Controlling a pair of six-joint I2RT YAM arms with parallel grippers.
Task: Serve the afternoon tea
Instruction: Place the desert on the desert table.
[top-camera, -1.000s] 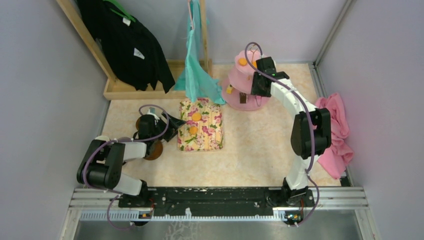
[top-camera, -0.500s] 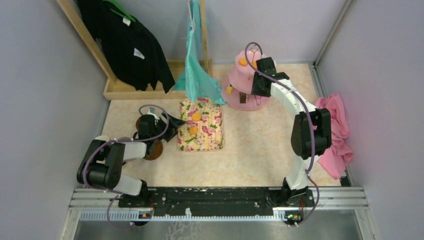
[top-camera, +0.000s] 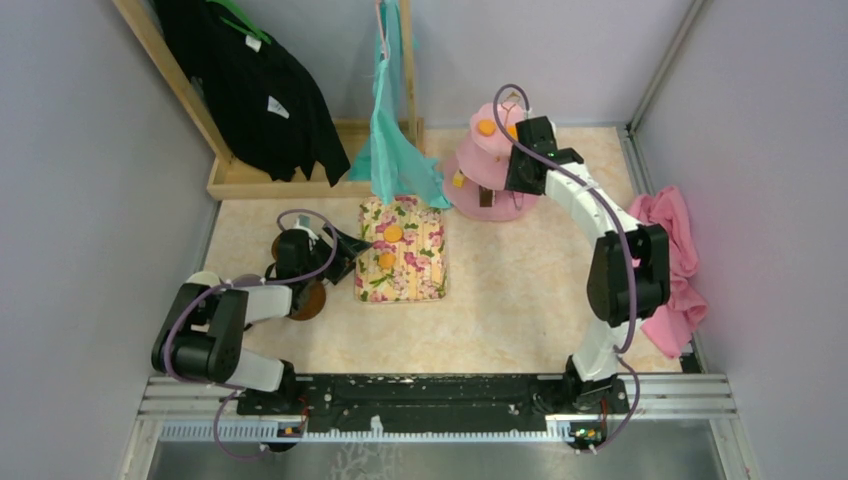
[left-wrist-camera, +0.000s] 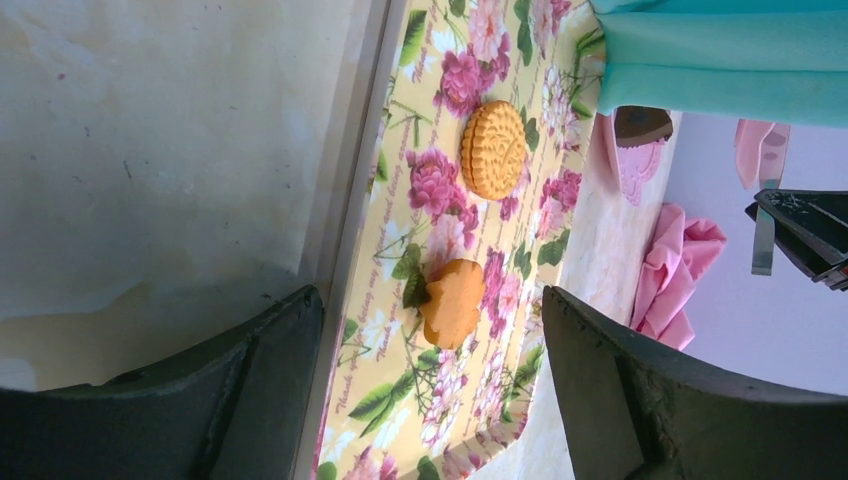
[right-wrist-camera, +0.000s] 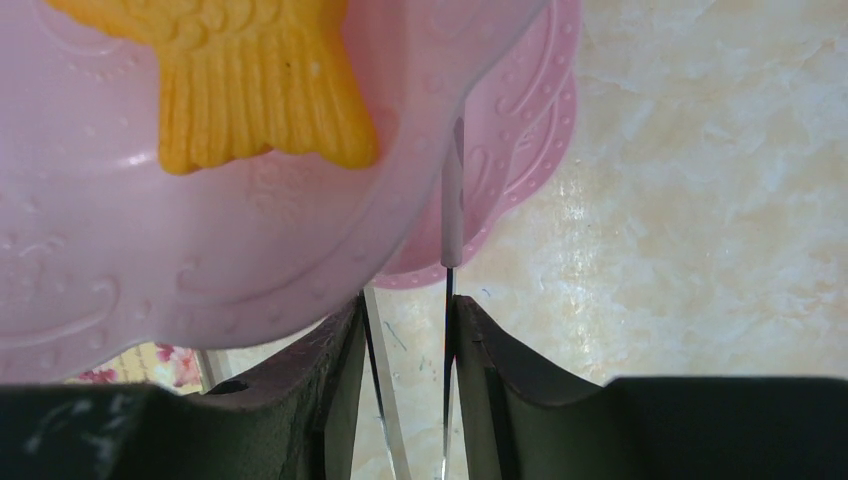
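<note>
The pink three-tier stand (top-camera: 487, 170) is at the back, with orange snacks on its top tier (top-camera: 484, 125). My right gripper (top-camera: 527, 155) is at the stand's right side, shut on metal tongs (right-wrist-camera: 451, 200). In the right wrist view the gripper (right-wrist-camera: 408, 310) is just below a pink tier (right-wrist-camera: 300, 240) holding a yellow fish-shaped snack (right-wrist-camera: 250, 90). My left gripper (top-camera: 345, 255) is open at the left edge of the floral tray (top-camera: 420, 275). The tray holds a round orange biscuit (left-wrist-camera: 493, 150) and an orange flower-shaped snack (left-wrist-camera: 452, 302). A brown saucer (top-camera: 310, 300) lies under the left arm. The mugs are hidden.
A wooden rack with a black garment (top-camera: 260, 90) stands at the back left. A teal cloth (top-camera: 392, 130) hangs over the tray's far end. A pink cloth (top-camera: 675, 260) lies by the right wall. Grey walls close in on both sides.
My right arm has shifted slightly right at the stand, still holding the tongs. The left arm has not moved.
</note>
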